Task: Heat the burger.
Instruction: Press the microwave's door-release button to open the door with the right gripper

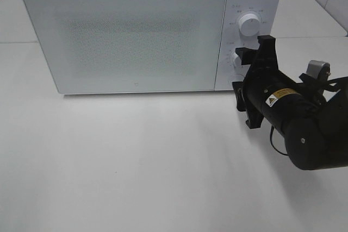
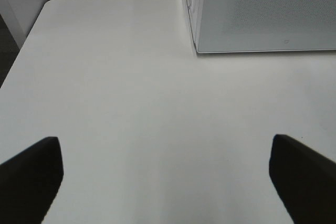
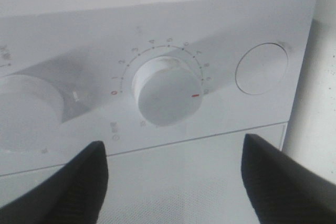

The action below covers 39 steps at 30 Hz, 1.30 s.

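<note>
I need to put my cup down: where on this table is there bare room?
Bare: the wide stretch of table in front of the microwave door, and the strip off its left side. Crowded: the microwave's right end, where the right arm's fingers sit by the lower dial.

Light: we see bright, even light across the microwave (image 1: 125,31).
Shadow: we find a faint, soft one just before the microwave's door.
Blur: our right wrist view looks hazy.
</note>
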Available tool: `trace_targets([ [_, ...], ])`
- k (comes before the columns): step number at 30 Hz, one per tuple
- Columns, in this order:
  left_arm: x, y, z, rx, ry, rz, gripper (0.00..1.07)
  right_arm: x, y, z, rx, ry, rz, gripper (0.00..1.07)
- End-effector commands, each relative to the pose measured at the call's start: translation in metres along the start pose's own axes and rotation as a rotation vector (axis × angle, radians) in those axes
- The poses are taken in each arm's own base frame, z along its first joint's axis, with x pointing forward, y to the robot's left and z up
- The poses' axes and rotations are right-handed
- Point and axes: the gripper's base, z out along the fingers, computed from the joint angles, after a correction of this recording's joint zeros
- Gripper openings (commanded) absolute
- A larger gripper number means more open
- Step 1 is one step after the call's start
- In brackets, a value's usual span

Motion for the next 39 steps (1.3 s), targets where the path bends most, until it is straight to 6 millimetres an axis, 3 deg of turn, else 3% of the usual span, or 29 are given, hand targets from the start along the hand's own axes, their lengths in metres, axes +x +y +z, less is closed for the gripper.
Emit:
trace_targets([
  [1,0.001,0.000,-0.001,-0.002,-0.017,-0.007,1.00,-0.003,0.028,-0.014,-0.231,0.009,-0.036,0.64],
  [12,0.001,0.000,-0.001,-0.002,-0.017,-0.007,1.00,-0.004,0.045,-0.036,-0.099,0.056,-0.145,0.64],
  [19,0.001,0.000,-0.001,-0.002,-0.017,-0.007,1.00,-0.005,0.070,-0.058,-0.034,0.102,-0.408,0.64],
  [25,0.001,0.000,-0.001,-0.002,-0.017,-0.007,1.00,-0.005,0.077,-0.068,-0.005,0.133,-0.515,0.64],
  [33,0.001,0.000,-0.001,-0.002,-0.017,-0.007,1.00,-0.007,0.091,-0.093,0.041,0.237,-0.926,0.64],
  [39,0.001,0.000,-0.001,-0.002,-0.017,-0.007,1.00,-0.004,0.100,-0.098,0.061,0.311,-1.095,0.64],
])
